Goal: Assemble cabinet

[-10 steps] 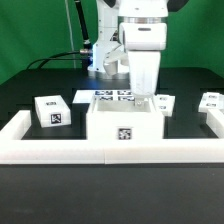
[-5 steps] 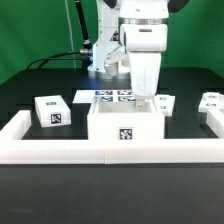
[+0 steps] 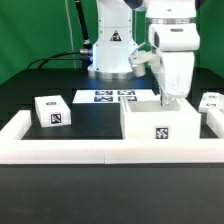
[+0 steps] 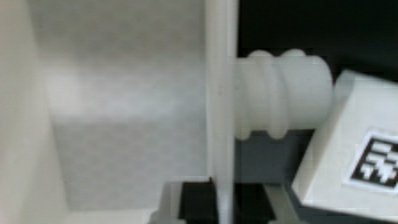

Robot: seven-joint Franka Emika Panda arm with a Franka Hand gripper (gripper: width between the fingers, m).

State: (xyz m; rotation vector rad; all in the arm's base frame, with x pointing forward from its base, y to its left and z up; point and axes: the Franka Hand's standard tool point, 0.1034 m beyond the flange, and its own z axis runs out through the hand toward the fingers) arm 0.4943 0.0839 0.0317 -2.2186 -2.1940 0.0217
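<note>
The large white plastic box-shaped cabinet body (image 3: 160, 126) stands upright on the black table (image 3: 25, 100), its tagged front face against the low white rail (image 3: 60, 150). The tool (image 3: 172, 98) comes down onto the cabinet body's rear wall from above, and in the exterior view the cabinet body's own walls hide its fingertips. The wrist view shows the dark fingers (image 4: 187, 202) closed tight on either side of that thin wall's edge (image 4: 217, 110), so the tool (image 4: 214, 200) grips the cabinet body.

Just beyond the wall in the wrist view sits a ribbed white plastic piece (image 4: 276, 95) joined to a tagged white block (image 4: 365, 150), blurred and cut off at the frame. A small white tagged cube (image 3: 52, 111) lies well apart from the cabinet body on the exterior view's left. Another tagged white piece (image 3: 211, 102), partly cropped, lies near its other side. The marker board (image 3: 112, 96) lies behind it.
</note>
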